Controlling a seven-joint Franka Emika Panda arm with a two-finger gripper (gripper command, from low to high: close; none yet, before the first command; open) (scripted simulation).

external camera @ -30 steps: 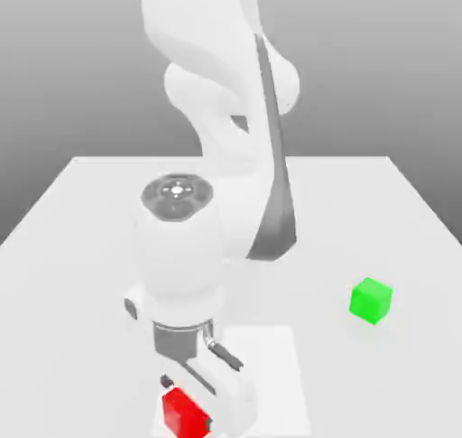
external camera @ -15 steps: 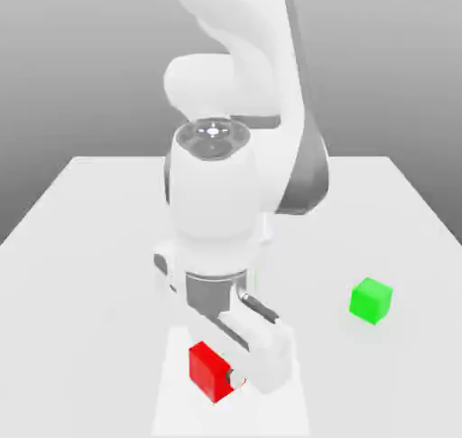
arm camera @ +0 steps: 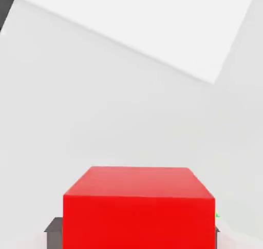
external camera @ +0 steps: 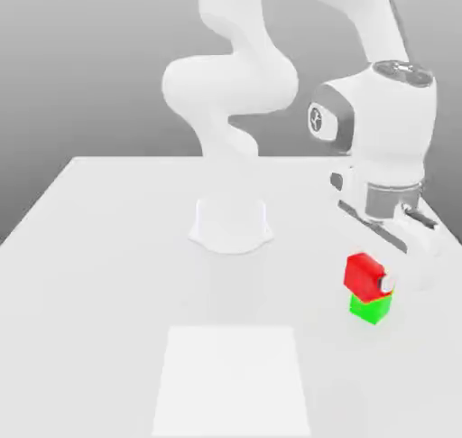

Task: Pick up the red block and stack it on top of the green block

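Gripper (external camera: 381,281) clamped on the red block (external camera: 364,272), jaws pinching it from two opposite sides. The block sits at the exterior view's right, well off from the arm's base (external camera: 231,225).

Green block (external camera: 371,309) on the tabletop (external camera: 108,274), not squarely under the red one. In the exterior view the red block's underside appears to meet the green block's top, or to sit just above it; cannot tell which, no clear gap visible.

Alignment: red block looks shifted slightly toward the exterior view's left relative to the green one, and a little turned, so edges are not quite parallel. Most of the green top is hidden in that view.

In the hand view, the red block (arm camera: 138,207) lies close below the camera, with only a thin sliver of green (arm camera: 217,215) peeking out past one edge. That suggests the blocks are still offset.

A paler square patch (external camera: 233,382) lies on the tabletop toward the near edge, apart from both blocks.

Judgement: carry is about finished; lining up is the step in hand. What matters next is shifting back and to the exterior view's right, as green does not lie squarely beneath the held block. Once lined up, a short lowering, then release. Risk: the slight offset and twist could leave the red block overhanging, or a jaw could nudge it on opening.
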